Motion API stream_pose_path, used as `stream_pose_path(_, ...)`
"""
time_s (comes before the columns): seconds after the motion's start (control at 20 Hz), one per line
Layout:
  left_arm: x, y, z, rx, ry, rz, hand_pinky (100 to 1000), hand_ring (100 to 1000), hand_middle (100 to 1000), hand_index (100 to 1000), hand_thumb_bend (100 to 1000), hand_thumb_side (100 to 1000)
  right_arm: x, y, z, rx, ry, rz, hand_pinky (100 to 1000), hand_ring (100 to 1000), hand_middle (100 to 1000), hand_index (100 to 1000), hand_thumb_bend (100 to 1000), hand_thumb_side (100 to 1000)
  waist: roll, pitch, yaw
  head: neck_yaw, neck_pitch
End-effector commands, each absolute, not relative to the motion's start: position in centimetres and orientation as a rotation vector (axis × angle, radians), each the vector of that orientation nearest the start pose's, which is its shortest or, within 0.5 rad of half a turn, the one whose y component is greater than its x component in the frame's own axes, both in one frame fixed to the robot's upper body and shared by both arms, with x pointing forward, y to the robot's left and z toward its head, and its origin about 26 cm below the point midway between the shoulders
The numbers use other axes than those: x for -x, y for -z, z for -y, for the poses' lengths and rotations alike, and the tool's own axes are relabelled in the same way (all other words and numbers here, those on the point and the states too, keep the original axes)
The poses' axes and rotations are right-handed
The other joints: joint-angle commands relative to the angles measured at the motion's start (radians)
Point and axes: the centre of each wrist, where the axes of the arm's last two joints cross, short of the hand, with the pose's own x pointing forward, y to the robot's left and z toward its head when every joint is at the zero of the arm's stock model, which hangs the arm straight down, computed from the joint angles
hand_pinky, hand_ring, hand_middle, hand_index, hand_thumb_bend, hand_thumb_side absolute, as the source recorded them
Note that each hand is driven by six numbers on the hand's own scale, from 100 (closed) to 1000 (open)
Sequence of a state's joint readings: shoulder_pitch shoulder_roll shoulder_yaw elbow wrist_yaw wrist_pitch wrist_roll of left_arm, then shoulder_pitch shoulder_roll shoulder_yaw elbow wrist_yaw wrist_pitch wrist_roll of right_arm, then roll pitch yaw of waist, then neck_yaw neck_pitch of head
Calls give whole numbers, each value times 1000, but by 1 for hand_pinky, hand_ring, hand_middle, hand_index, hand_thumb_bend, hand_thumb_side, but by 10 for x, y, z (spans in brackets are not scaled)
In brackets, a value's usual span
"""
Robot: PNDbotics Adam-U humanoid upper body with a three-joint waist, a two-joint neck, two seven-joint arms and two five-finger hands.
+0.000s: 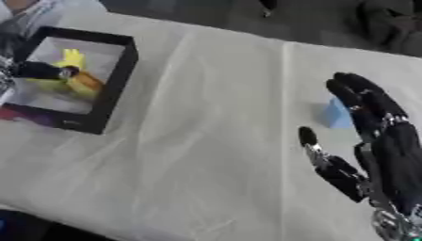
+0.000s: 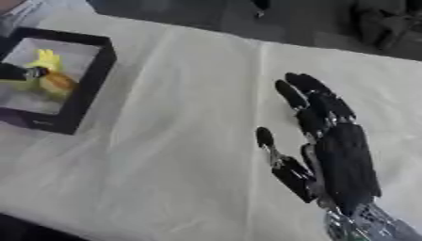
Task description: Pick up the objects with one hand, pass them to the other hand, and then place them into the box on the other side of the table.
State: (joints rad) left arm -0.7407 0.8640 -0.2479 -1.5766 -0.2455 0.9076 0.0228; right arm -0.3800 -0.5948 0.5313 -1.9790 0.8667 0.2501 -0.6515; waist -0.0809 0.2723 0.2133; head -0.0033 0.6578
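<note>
Black box (image 1: 115,89): yellow objects (image 1: 76,75) inside | left hand (image 1: 37,70) fingers unclear | right hand (image 2: 342,155) spread wide; no writing legible

I count one black box (image 1: 114,89) on my left side of the table (image 1: 206,141), and inside it one yellow object (image 1: 72,59) and one orange object (image 1: 85,83), so two items in the box. Out on the cloth I see one blue object (image 1: 336,114), partly hidden. I have two hands in view: one right hand (image 2: 342,160) and one left hand (image 1: 37,70). That makes three small objects in all
</note>
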Motion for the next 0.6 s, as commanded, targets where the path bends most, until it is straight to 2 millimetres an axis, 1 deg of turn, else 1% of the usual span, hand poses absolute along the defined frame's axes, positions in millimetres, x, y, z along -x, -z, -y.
stream_pose_path(0.05, -324, -337, -287, -1057, 360, 1607, 994, 476, 726, 864, 463, 790, -284, -177, 199, -1629, 798, -2957, 694, 865, 836, 896, 335, 137, 7, -24, 4, -59, 8)
stream_pose_path(0.1, -309, -340, -279, -973, 333, 1698, 999, 475, 725, 867, 473, 794, -286, -179, 204, -1647, 800, -2978, 693, 864, 834, 895, 330, 146, 6, -24, 6, -77, 10)
stream_pose_path(0.15, -302, -339, -275, -883, 302, 1775, 998, 470, 719, 864, 477, 792, -287, -182, 209, -1655, 822, -3000, 689, 866, 836, 895, 328, 156, 6, -24, 8, -91, 11)
stream_pose_path(0.2, -298, -335, -273, -793, 268, 1840, 1000, 470, 720, 863, 501, 780, -288, -184, 214, -1658, 852, -3026, 679, 873, 842, 899, 313, 170, 6, -24, 8, -102, 11)
stream_pose_path(0.3, -298, -323, -271, -572, 185, 1983, 1000, 476, 725, 873, 522, 752, -290, -189, 231, -1654, 971, -3128, 662, 880, 851, 906, 295, 184, 4, -24, 13, -129, 12)
stream_pose_path(0.4, -300, -307, -270, -407, 123, 2076, 1000, 476, 726, 878, 527, 744, -291, -199, 252, -1592, 1102, -3230, 659, 888, 861, 916, 287, 193, 1, -22, 18, -150, 11)
stream_pose_path(0.45, -301, -301, -269, -358, 106, 2104, 1000, 482, 730, 883, 538, 736, -292, -205, 261, -1560, 1151, -3266, 672, 901, 875, 927, 288, 200, 0, -21, 19, -156, 11)
stream_pose_path(0.5, -302, -294, -267, -304, 101, 2140, 1000, 484, 731, 882, 540, 731, -292, -211, 273, -1555, 1240, -3276, 684, 904, 879, 928, 299, 192, -2, -20, 24, -170, 10)
stream_pose_path(0.6, -303, -279, -261, -231, 119, 2189, 1000, 488, 732, 881, 543, 721, -290, -227, 294, -1552, 1431, -3249, 716, 914, 890, 935, 307, 191, -4, -17, 33, -189, 6)
